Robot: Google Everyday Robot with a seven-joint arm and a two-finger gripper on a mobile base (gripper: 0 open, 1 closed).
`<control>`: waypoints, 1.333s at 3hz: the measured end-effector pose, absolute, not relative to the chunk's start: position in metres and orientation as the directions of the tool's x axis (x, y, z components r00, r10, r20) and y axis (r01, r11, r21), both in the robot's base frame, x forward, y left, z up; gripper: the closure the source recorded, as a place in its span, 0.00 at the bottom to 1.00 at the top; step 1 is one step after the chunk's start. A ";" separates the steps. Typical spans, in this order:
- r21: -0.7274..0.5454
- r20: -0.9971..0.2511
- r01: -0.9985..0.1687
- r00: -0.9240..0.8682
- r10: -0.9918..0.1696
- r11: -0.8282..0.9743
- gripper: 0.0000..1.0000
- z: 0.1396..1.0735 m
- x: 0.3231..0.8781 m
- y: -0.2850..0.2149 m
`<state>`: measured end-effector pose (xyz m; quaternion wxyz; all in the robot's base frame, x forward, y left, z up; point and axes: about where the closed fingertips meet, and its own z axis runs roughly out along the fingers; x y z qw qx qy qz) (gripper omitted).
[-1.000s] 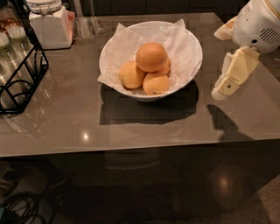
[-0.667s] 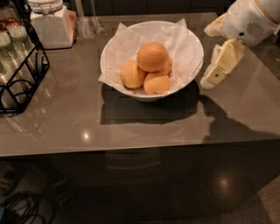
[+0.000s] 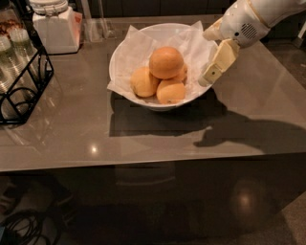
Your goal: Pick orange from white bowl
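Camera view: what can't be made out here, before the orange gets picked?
- Camera view: the gripper hangs at the white bowl's right rim; whether it touches the paper cannot be told.
- Arm: cut off by the top-right edge.
- Fruit behind the orange: mostly hidden by it.
- Jar and wire rack: cut by top and left edges.

The end effector (image 3: pixel 206 58), at the upper right beside the right rim of the paper-lined white bowl (image 3: pixel 153 105), has two pale cream, blocky plastic fingers (image 3: pixel 217 62), the lower one long and flat-sided. Behind them sits a rounded, glossy white wrist housing (image 3: pixel 241 21) marked with a small patch of dark grille dots, joined to a smooth white arm shell (image 3: pixel 282 7).
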<state>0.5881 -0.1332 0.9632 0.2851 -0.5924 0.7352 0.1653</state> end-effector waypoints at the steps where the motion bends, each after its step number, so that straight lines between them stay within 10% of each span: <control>1: -0.056 -0.624 -0.974 -0.137 -0.769 0.219 0.00 0.950 0.604 -0.113; 4: 0.007 -0.625 -0.987 -0.128 -0.770 0.159 0.00 0.927 0.641 -0.065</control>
